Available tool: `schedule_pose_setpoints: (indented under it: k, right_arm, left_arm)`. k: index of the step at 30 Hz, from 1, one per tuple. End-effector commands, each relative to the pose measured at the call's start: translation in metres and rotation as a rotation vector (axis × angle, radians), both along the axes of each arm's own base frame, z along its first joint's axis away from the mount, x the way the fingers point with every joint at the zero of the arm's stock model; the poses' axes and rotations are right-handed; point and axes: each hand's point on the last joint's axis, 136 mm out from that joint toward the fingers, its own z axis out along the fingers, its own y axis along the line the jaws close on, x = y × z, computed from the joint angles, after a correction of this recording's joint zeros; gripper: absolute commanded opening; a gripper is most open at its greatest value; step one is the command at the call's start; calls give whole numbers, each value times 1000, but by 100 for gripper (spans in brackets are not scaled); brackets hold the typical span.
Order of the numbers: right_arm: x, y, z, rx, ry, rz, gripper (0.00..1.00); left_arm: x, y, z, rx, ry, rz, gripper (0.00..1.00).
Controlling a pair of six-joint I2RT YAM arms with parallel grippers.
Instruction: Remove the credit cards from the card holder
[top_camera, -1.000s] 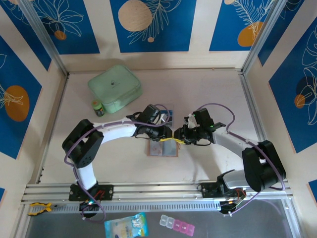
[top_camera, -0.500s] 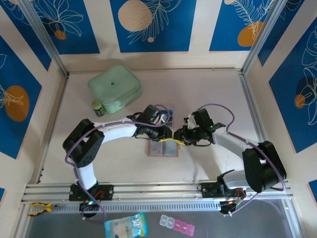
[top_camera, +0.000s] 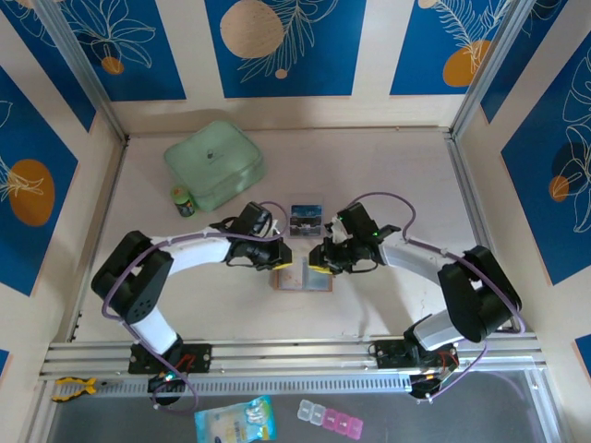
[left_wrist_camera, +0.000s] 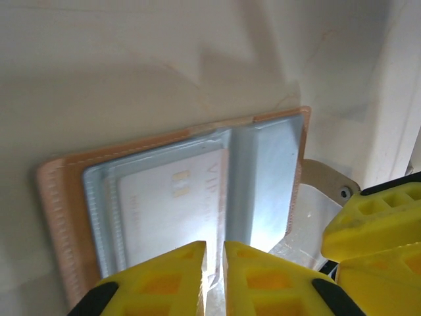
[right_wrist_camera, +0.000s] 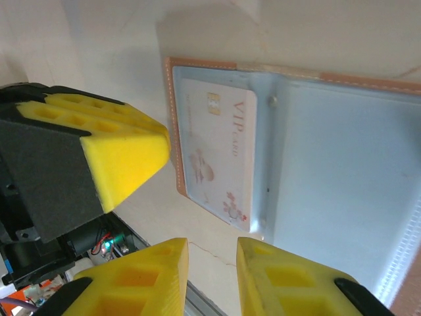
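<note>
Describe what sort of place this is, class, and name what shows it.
Probably a robot test cell: two arms bolted to a metal rail, a table boxed in by blue-patterned panels, and props like a card holder and green case.

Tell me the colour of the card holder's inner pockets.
Pale grey-blue pockets; clearest in the right wrist view.

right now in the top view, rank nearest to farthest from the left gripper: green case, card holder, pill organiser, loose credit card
1. card holder, right at it
2. loose credit card, just beyond
3. green case, back left
4. pill organiser, front ledge
</note>
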Motion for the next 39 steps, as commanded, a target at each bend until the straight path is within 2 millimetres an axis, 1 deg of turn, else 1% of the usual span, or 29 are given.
schedule_pose_setpoints:
  k: [1, 5, 7, 12, 19, 25, 32, 39]
  right_arm:
    - [4, 12, 1, -7, 10, 11, 26]
    - [5, 21, -4, -22, 18, 35, 26]
    - [5, 25, -7, -26, 23, 41, 26]
    - [10, 31, -14, -33, 39, 55, 26]
    - [12, 31, -26, -69, 50, 73, 26]
    - [10, 27, -36, -97, 65, 78, 26]
    - [8, 31, -38, -88, 73, 90, 26]
    - [7, 32, -41, -96, 80, 94, 26]
  left_arm:
    - [-1, 14, -4, 22, -16, -1, 13]
    - [-2, 21, -14, 36, -9, 5, 9]
    - [-3, 22, -19, 35, 0, 6, 7]
    - [-5, 22, -24, 27, 13, 16, 7]
    - [-10, 24, -33, 29, 43, 18, 7]
    - [-11, 24, -32, 31, 45, 20, 6]
    - [-4, 20, -13, 15, 8, 11, 7]
    - [-1, 14, -7, -14, -1, 0, 7]
